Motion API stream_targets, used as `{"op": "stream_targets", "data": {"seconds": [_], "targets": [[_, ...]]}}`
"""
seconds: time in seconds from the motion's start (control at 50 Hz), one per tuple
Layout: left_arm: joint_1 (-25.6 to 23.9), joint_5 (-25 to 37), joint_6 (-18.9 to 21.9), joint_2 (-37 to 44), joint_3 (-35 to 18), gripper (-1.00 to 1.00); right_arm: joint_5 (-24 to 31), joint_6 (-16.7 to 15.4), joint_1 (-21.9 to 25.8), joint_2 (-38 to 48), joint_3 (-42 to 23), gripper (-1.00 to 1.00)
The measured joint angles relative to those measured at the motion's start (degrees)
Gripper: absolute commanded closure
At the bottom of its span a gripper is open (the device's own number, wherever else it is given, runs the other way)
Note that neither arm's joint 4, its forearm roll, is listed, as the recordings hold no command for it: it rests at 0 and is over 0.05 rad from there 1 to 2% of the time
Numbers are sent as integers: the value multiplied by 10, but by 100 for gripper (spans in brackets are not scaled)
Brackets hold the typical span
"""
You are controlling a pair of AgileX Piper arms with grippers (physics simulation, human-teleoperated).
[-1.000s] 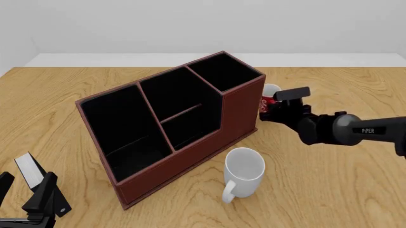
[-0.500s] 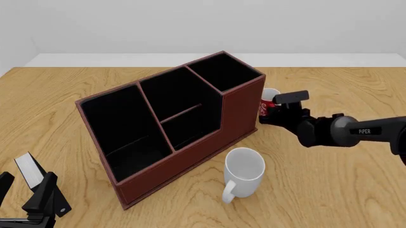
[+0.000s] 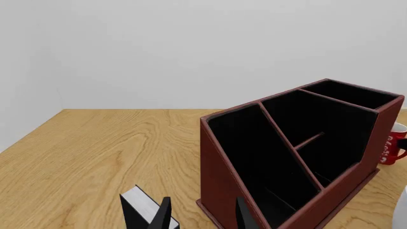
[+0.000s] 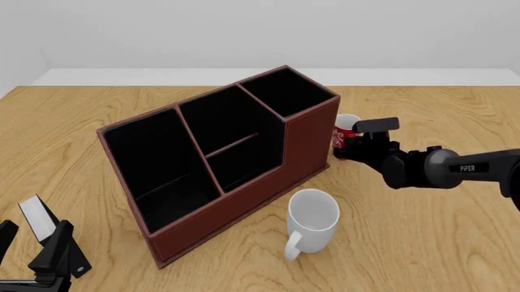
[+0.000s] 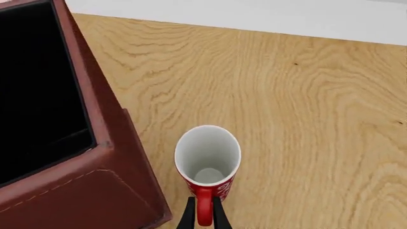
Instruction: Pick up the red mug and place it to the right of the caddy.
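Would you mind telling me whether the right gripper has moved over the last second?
Yes. In the front view the right gripper has moved slightly down, and its fingers now sit on either side of the red mug's handle.

A light wooden table (image 4: 97,121) with visible grain is seen before plain pale grey walls (image 4: 243,30), evenly lit.

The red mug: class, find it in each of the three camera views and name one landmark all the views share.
Left wrist view: the red mug peeks out at the picture's right edge, behind the caddy.
Front view: the red mug stands right of centre, beside the caddy's right end wall, partly hidden by the right gripper.
Right wrist view: the red mug is at bottom centre, seen from above, the right gripper at its handle.
Shared landmark: the caddy.
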Motion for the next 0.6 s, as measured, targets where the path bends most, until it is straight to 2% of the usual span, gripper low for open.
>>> {"op": "stream_targets", "data": {"seconds": [0.46, 0.48, 0.6], "targets": [[0, 0, 0, 0, 0, -100, -6, 16, -3, 3, 0, 100], [0, 0, 0, 0, 0, -100, -7, 16, -3, 3, 0, -100], [0, 0, 0, 0, 0, -100, -9, 31, 2, 7, 5, -100]]}}
